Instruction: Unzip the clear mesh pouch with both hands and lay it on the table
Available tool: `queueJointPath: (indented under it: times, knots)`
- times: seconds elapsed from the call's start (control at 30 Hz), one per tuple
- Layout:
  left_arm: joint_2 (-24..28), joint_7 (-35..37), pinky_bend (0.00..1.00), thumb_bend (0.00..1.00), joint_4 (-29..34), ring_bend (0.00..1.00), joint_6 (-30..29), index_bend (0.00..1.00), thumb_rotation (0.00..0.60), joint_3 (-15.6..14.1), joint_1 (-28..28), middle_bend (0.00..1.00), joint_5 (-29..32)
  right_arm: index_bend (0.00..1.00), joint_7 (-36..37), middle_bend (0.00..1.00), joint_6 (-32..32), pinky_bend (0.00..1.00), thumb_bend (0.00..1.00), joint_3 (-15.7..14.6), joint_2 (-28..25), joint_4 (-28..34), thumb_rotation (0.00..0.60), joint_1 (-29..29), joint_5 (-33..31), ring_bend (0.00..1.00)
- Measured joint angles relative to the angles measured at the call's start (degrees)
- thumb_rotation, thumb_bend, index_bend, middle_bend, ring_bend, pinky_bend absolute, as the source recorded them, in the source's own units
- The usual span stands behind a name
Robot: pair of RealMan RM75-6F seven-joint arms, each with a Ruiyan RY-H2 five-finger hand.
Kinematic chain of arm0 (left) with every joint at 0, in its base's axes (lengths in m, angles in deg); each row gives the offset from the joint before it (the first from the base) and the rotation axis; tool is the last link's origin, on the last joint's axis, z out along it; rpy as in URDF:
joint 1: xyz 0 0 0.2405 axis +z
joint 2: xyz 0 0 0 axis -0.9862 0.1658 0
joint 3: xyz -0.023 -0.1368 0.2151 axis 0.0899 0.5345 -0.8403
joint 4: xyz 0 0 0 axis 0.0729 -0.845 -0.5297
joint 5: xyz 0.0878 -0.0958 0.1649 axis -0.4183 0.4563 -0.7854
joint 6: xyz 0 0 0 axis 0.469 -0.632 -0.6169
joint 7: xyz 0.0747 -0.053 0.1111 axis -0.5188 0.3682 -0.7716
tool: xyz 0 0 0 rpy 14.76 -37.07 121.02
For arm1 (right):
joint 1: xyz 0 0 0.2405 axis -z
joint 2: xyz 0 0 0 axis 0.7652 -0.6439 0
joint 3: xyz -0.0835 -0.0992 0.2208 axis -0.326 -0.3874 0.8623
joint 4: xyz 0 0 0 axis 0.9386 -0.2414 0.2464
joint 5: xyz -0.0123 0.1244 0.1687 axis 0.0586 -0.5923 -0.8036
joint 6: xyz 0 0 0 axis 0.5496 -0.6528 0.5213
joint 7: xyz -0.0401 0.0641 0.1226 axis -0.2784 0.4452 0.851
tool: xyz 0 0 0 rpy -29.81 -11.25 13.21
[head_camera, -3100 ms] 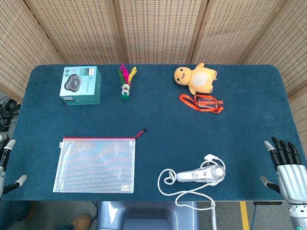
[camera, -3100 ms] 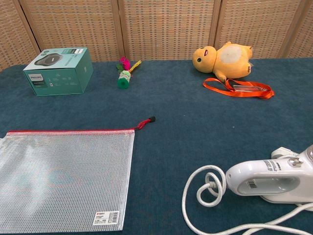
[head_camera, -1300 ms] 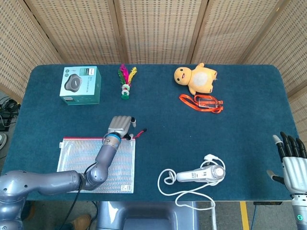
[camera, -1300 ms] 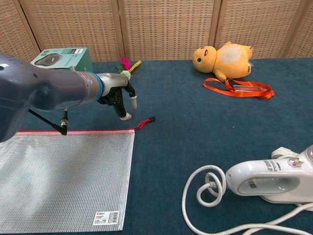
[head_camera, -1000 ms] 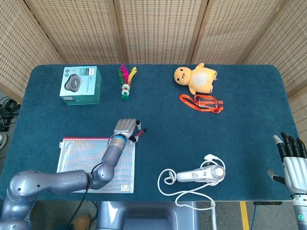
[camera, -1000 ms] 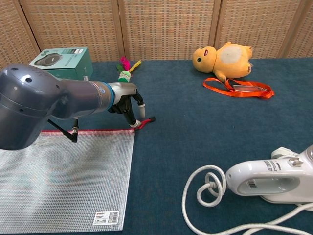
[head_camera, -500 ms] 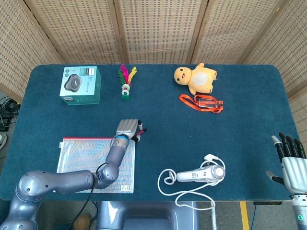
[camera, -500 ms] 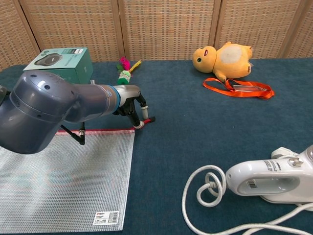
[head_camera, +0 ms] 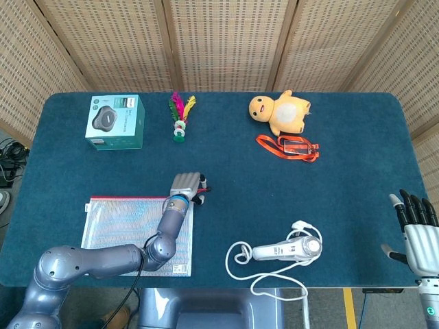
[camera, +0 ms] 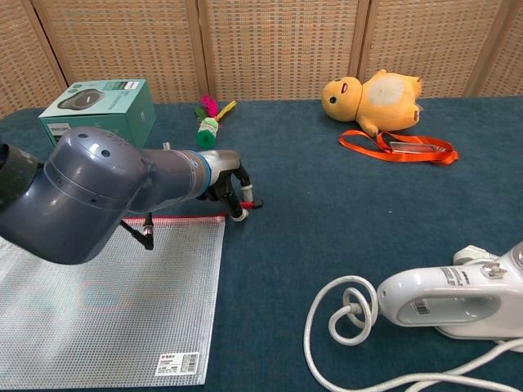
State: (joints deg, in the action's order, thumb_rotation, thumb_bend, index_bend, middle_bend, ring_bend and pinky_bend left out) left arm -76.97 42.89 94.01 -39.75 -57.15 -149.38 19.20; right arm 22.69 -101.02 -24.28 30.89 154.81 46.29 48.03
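Left hand (camera: 231, 190) covering zipper pull (camera: 251, 205), grip unclear, pouch (camera: 114, 302) partly hidden

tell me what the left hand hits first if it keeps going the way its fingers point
Probably the red zipper pull of the mesh pouch: the left hand has its fingers angled down right at it. Contact is unclear.

Your clear mesh pouch (camera: 114, 302) looks like glossy woven plastic (red cloth-like zip edge), lying on the matt, felt-like table (head_camera: 357, 171); the left arm (camera: 106, 192) is smooth satin grey.
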Motion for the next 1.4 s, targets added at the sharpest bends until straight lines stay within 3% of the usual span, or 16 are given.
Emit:
queueJointPath:
  times: [0.2,0.57,0.8,1.07,1.4]
  knots:
    - [-0.3,1.1,1.00,0.47,0.0,0.97,-0.1,0.51,0.600,0.0,0.3,1.00,-1.7,0.06,0.4,0.00,0.0,0.00,0.00,-0.1,-0.1,0.1,0.600,0.0,0.0,0.00]
    - [-2.2,2.9,1.00,0.47,-2.7,0.97,-0.7,0.55,0.600,-0.3,1.1,1.00,-5.2,0.06,1.0,0.00,-0.2,0.00,0.00,0.0,-0.3,0.1,0.600,0.0,-0.1,0.00]
    - [-2.4,3.4,1.00,0.52,-2.8,0.97,-0.7,0.71,0.600,0.0,1.6,1.00,-6.5,0.06,1.1,0.00,-0.3,0.00,0.00,0.0,-0.4,0.1,0.600,0.1,0.1,0.00]
    - [-1.0,5.7,1.00,0.65,0.0,0.98,-1.8,0.88,0.600,0.9,2.6,1.00,-9.8,0.06,1.0,0.00,-0.1,0.00,0.00,-0.1,-0.2,0.0,0.600,0.0,0.2,0.00]
    - [4.1,10.8,1.00,0.71,8.5,0.98,-3.2,0.91,0.600,1.7,5.9,1.00,-16.1,0.08,0.7,0.00,1.0,0.00,0.00,-0.2,0.2,-0.1,0.600,-0.7,0.2,0.00]
